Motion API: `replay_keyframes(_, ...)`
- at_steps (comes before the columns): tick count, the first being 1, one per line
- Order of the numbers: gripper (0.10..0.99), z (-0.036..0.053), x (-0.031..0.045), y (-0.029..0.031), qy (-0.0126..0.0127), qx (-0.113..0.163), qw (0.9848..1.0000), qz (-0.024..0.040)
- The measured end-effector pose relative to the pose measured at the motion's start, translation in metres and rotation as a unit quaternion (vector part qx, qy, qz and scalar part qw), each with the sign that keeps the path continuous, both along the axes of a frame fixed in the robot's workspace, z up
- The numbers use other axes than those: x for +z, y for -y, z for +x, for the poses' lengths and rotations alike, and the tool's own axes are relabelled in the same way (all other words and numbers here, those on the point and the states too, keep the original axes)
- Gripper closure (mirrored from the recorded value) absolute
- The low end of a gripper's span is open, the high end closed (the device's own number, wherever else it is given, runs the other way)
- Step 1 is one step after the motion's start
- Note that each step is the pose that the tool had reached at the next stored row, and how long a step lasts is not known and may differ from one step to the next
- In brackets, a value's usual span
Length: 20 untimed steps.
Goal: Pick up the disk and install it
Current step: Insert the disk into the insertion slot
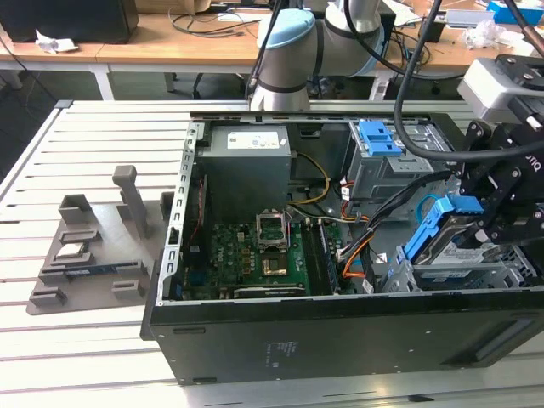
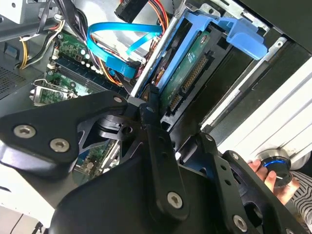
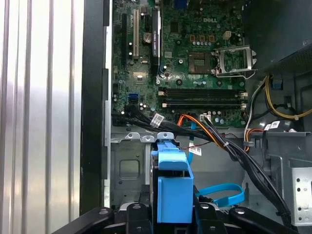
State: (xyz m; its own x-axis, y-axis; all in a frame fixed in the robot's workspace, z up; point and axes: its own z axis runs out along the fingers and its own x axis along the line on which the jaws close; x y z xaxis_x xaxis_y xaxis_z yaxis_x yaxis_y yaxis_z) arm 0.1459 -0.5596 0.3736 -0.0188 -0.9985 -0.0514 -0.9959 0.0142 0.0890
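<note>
The gripper (image 3: 173,214) clamps the disk (image 3: 173,190), already lifted, tilted over the open computer case (image 1: 340,331); seating remains.

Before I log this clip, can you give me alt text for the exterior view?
A black end effector at the exterior view's right holds the disk, a silver drive in a blue carrier, tilted over the drive cage of an open computer case. Inside lie a green motherboard and a grey power supply; a grey fixture sits on the slatted table to the left.
</note>
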Motion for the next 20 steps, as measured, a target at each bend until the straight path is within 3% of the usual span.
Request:
replay_keyframes(7, 0.71, 0.0, -0.0008, 0.0, 0.0, 0.0, 1.0, 0.0001)
replay_keyframes(8, 0.643, 0.0, -0.0007, 0.0, 0.0, 0.0, 1.0, 0.0)
replay_keyframes(14, 0.643, 0.0, -0.0014, 0.0, 0.0, 0.0, 1.0, 0.0)
replay_keyframes(15, 0.643, 0.0, 0.0005, 0.0, 0.0, 0.0, 1.0, -0.0007)
replay_keyframes(16, 0.643, 0.0, 0.0096, -0.0001, 0.0, 0.0, 1.0, -0.0014)
replay_keyframes(18, 0.643, 0.0, 0.0194, -0.0005, 0.0, 0.0, 1.0, -0.0019)
replay_keyframes(20, 0.643, 0.0, 0.0255, -0.0014, 0.0, 0.0, 1.0, -0.0028)
